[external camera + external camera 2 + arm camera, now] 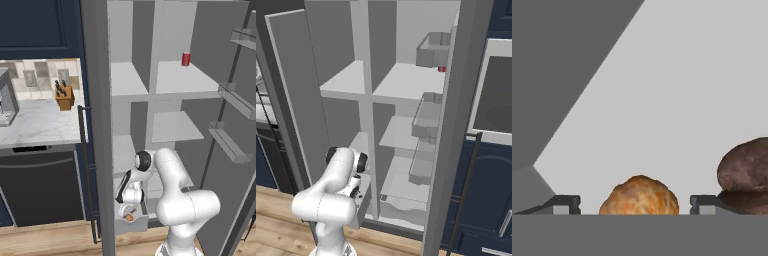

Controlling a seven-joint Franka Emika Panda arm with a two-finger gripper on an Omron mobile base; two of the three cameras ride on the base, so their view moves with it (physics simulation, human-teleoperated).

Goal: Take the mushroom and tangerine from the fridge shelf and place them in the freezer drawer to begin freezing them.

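Observation:
In the hand view the orange tangerine point(639, 196) lies on the pale floor of the freezer drawer point(677, 100), between the two fingertips of my gripper point(635, 205). There is a gap on each side of it, so the gripper is open. The brown mushroom point(746, 169) rests beside the right fingertip point(704, 204). In the left base view my gripper point(131, 209) reaches down into the pulled-out freezer drawer point(120, 225), and the tangerine point(129, 217) shows as an orange spot inside. The wide fridge shelf point(180, 80) is high above.
A red can point(186, 58) stands on the upper shelf. Door racks point(235, 100) line the open right door. The open left door edge point(102, 150) stands close to my arm. A knife block point(64, 96) sits on the counter at left.

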